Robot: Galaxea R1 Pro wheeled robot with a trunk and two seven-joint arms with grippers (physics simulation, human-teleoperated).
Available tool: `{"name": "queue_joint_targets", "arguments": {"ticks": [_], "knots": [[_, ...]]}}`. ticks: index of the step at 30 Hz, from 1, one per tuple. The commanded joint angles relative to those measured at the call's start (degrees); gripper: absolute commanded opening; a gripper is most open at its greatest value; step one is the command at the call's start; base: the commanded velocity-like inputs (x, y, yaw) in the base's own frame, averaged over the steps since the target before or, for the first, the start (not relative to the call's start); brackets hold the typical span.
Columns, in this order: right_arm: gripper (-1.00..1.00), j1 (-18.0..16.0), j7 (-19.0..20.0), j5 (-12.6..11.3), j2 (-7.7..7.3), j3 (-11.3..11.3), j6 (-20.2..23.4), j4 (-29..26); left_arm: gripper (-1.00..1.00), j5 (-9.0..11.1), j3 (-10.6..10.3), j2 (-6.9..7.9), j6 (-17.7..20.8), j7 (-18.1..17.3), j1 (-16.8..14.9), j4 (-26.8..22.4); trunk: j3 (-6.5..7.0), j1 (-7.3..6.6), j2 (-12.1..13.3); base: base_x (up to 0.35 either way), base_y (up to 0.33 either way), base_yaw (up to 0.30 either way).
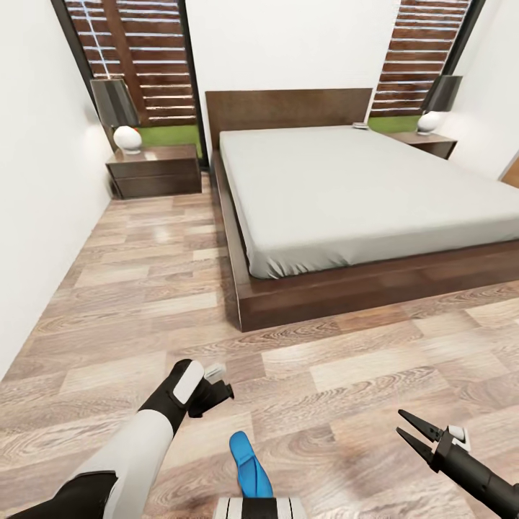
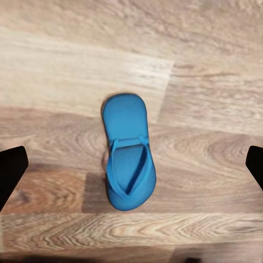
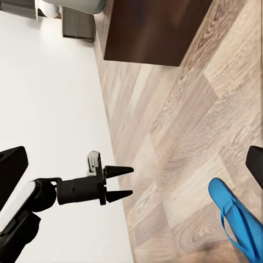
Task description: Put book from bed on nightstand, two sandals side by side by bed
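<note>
One bright blue sandal (image 1: 246,461) lies flat on the wood floor right in front of my trunk, its near end hidden by it. In the left wrist view that sandal (image 2: 127,159) is seen from above, strap up, between wide-apart fingers. My left gripper (image 1: 214,398) hangs open just left of and above it, holding nothing. The right wrist view shows the left gripper (image 3: 131,181) with its jaws parted and the sandal (image 3: 238,222) beside it. My right gripper (image 1: 400,423) is open and empty to the right. The bed (image 1: 360,194) stands ahead. A small pale thing (image 1: 360,125) by the headboard is too small to identify.
A nightstand (image 1: 155,169) with a white lamp (image 1: 127,137) sits left of the bed, and another nightstand (image 1: 425,142) with a lamp sits at its right. A white wall (image 1: 36,180) bounds the left side. Open floor (image 1: 144,288) runs between the wall and the bed.
</note>
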Motion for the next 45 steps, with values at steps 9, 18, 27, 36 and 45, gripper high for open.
{"name": "queue_joint_targets", "arguments": {"ticks": [9, 18, 27, 36, 45], "knots": [[1.00, 0.0, 0.0, -0.2, -0.02, 0.0, 0.3, 0.0, 1.00, 0.6, 0.3, -0.06, 0.1, 0.5, 0.0, -0.1, -2.05, 0.22, -0.1, 0.000, 0.000, 0.000], [1.00, 0.0, 0.0, -0.2, -0.04, -0.1, 0.3, 0.0, 1.00, 0.6, 0.3, -0.06, -0.4, 0.5, -0.2, -0.1, -4.04, 0.45, -0.3, 0.000, 0.000, 0.000], [1.00, 0.0, 0.0, -0.2, -0.03, -0.1, 0.3, 0.0, 1.00, 0.7, 0.3, -0.06, -0.7, 0.4, -0.7, -0.2, -6.03, 0.68, -0.4, 0.000, 0.000, 0.000], [1.00, 0.0, 0.0, -0.2, -0.05, 0.0, 0.3, 0.0, 1.00, 0.7, 0.2, -0.06, -0.7, -3.1, -0.8, -0.5, -8.03, 0.91, -0.5, 0.000, 0.000, 0.000], [1.00, 0.0, 0.1, -0.2, -0.06, -0.1, 0.3, 0.0, 1.00, 0.7, 0.2, -0.06, -0.7, -5.6, -0.8, -0.6, -10.02, 1.15, -0.6, 0.000, 0.000, 0.000]]}}
